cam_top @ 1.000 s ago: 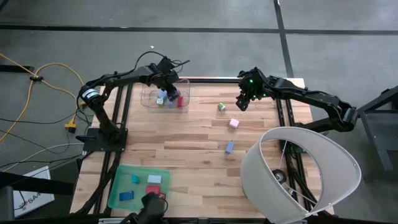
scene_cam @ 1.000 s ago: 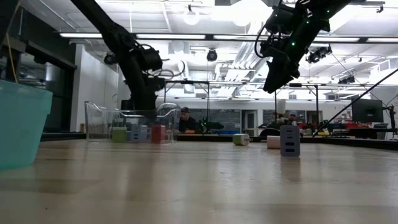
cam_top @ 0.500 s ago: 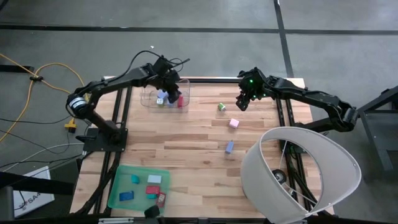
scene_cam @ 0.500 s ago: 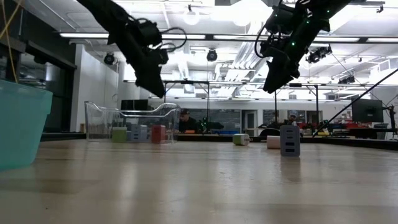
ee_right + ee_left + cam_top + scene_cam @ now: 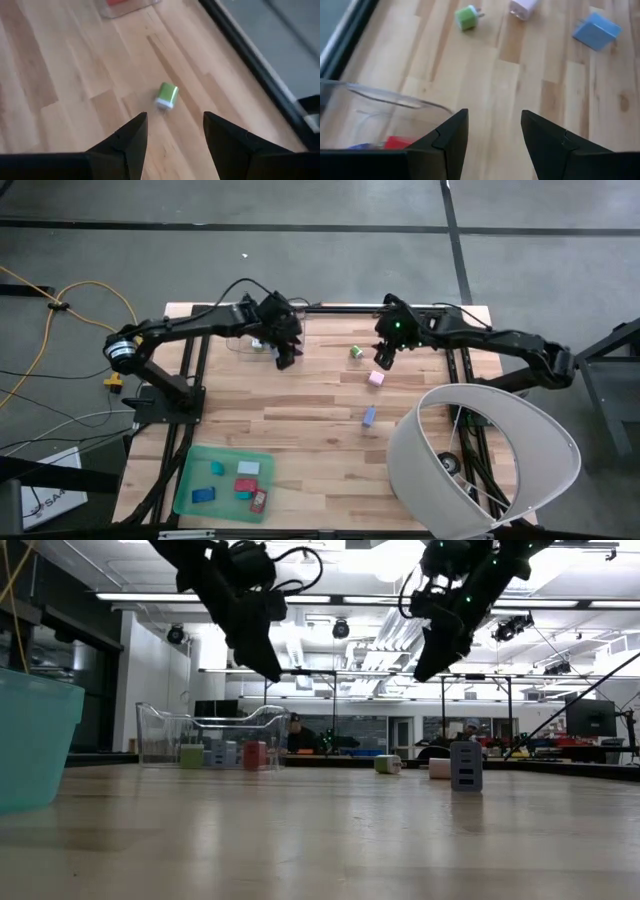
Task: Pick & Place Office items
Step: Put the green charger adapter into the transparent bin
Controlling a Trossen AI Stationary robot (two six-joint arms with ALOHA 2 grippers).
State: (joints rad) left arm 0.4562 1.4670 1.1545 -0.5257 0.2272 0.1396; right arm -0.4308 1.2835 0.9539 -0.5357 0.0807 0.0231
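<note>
Claws both open, empty, above tabletop (image 5: 300, 415).
Left claw (image 5: 284, 360) beside clear bin (image 5: 205, 735); right claw (image 5: 381, 361) near green plug (image 5: 356, 352).

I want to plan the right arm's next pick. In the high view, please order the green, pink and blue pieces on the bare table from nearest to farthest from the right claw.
Measured from the right claw:
1. Pink piece, just below the claw in the picture.
2. Green piece, beside it, toward the left arm; nearly as close.
3. Blue piece, clearly farthest, mid-table.
</note>
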